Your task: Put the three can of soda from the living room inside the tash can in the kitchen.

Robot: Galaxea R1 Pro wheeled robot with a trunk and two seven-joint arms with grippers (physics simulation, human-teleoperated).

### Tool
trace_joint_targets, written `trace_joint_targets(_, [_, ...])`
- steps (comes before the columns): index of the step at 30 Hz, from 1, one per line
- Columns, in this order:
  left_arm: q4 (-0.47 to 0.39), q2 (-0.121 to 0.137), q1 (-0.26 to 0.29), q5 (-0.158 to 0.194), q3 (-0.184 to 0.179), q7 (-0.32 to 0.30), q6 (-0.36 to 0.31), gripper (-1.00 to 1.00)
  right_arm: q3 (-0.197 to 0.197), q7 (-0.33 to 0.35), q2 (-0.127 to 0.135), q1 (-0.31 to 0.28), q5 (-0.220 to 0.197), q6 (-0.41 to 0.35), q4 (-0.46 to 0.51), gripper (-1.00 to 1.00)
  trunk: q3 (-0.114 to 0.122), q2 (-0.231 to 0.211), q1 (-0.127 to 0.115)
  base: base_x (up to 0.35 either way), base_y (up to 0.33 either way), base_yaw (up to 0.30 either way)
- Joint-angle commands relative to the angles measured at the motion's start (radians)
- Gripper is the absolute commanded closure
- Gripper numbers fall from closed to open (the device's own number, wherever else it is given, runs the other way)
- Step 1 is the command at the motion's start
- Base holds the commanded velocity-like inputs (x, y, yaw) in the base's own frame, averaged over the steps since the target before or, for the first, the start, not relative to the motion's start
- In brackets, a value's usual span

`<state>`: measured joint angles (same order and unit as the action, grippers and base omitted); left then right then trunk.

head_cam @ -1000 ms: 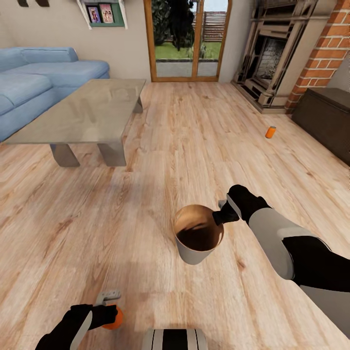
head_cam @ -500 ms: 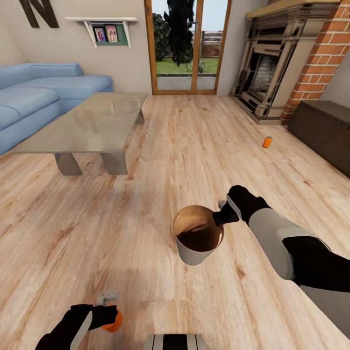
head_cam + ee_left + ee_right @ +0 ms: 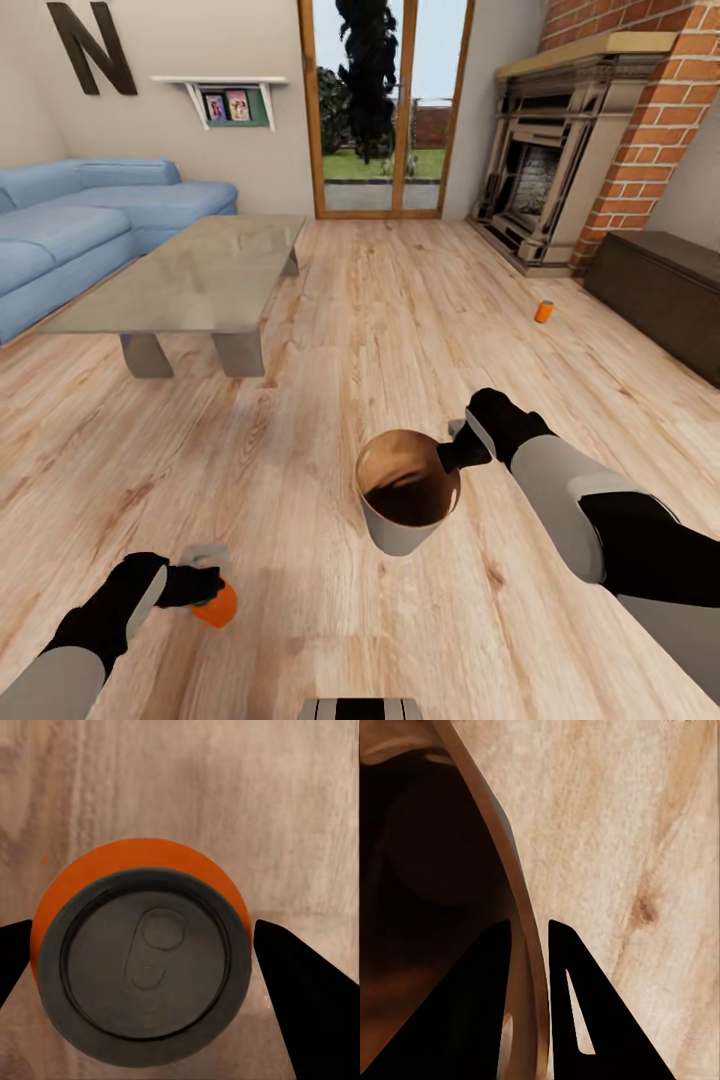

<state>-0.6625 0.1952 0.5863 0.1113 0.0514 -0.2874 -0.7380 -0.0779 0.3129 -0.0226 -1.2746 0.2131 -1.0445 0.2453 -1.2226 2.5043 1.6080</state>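
Soda can [image 3: 216,604], orange, sits pinched in my left tool [image 3: 198,585] near the floor, and my right tool [image 3: 457,443] pinches the trash can [image 3: 405,498] by its rim. That thin rim hold may slip or tilt, so a drop could miss. Another can [image 3: 543,312] stands far off by the cabinet [image 3: 662,287].

The far orange can [image 3: 543,312] is too small to make out its top. Left gripper [image 3: 205,583] hides part of the held can [image 3: 216,605]. The sofa [image 3: 60,230] and dark cabinet [image 3: 665,285] run off the edges
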Motion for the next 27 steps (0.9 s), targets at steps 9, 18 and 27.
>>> trace_joint_targets(9, [-0.031,0.082,0.267,-0.011,-0.012,-0.183,-0.272,1.00,0.003,0.006,0.002,0.060,-0.020,-0.003,0.001,1.00,0.035,-0.002,-0.004,0.000,0.000,0.000])
trace_joint_targets(18, [-0.080,0.112,0.443,-0.023,-0.313,-0.678,-0.309,1.00,-0.009,0.007,-0.001,0.102,-0.021,-0.003,-0.001,1.00,0.070,-0.004,-0.008,0.000,0.000,0.000])
trace_joint_targets(27, [-0.176,0.116,0.634,-0.027,-0.515,-0.987,-0.309,1.00,-0.028,0.007,-0.011,0.114,-0.021,-0.003,-0.001,1.00,0.098,-0.067,-0.043,0.000,0.000,0.000])
